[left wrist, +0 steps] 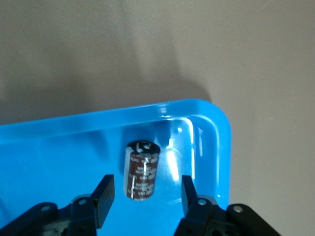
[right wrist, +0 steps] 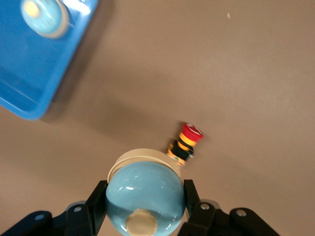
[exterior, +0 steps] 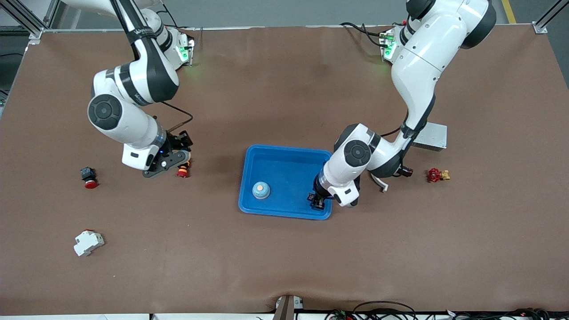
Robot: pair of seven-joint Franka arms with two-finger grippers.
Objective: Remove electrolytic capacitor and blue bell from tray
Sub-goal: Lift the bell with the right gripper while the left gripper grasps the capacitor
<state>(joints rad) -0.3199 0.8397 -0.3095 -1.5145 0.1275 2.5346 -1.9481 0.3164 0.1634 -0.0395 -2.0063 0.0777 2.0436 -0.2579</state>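
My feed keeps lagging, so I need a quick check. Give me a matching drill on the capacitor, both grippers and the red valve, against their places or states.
1 capacitor
2 left gripper
3 right gripper
4 red valve

A shut on a light blue bell
B open, over the blue tray
C on the table, toward the left arm's end
D in the blue tray

Pairs: 1-D, 2-B, 3-A, 4-C

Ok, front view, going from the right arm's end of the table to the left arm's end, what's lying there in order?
Emergency-stop button → bell in the blue tray → capacitor in the tray, under the left gripper → red valve.
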